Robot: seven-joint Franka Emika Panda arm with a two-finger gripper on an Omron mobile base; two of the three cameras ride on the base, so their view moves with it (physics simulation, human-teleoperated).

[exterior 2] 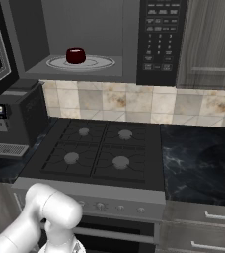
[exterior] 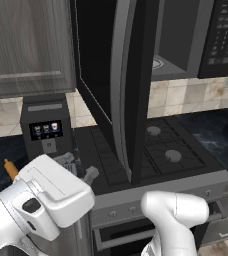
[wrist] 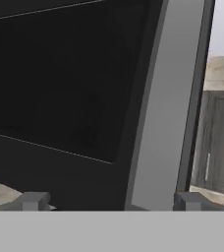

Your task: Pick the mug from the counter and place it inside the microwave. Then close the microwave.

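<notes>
The dark red mug [exterior 2: 75, 55] stands on the glass turntable inside the microwave [exterior 2: 159, 39], whose cavity is open. Its wide door [exterior: 111, 75] is swung far out over the stovetop. My gripper [exterior: 79, 167] hangs open low down, to the left of the door's lower edge, with nothing between its fingers. In the hand view the gripper [wrist: 111, 202] faces the door's dark glass [wrist: 60, 88] and grey edge strip [wrist: 163, 108] at close range. The black counter [exterior 2: 203, 163] lies to the right of the stove.
A black gas stovetop [exterior 2: 99, 150] sits below the microwave. The coffee machine [exterior: 45, 127] stands at its left, with a wooden rolling pin [exterior: 10, 169] beside it. Grey wall cabinets [exterior: 26, 45] flank the microwave, and drawers [exterior 2: 206, 232] run under the counter.
</notes>
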